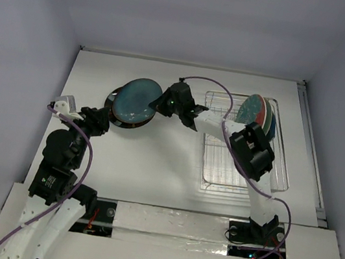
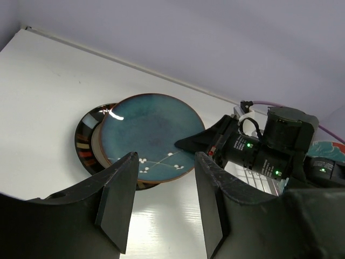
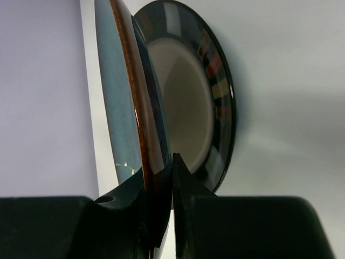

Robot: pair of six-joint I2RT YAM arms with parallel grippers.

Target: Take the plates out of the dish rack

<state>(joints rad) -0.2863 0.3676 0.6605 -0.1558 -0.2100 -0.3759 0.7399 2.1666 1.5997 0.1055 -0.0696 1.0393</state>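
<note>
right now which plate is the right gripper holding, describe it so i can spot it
Look on the table left of the dish rack, where two plates overlap. The right gripper pinches the upper one, a teal plate with a brown rim and white sprig, unlike the dark striped-rim plate beneath.

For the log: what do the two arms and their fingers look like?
The left arm and right arm have white links and black joint housings, each trailed by a purple cable. Their fingers are black, flat and wedge-shaped. Small green lights glow on the right arm's wrist.
</note>
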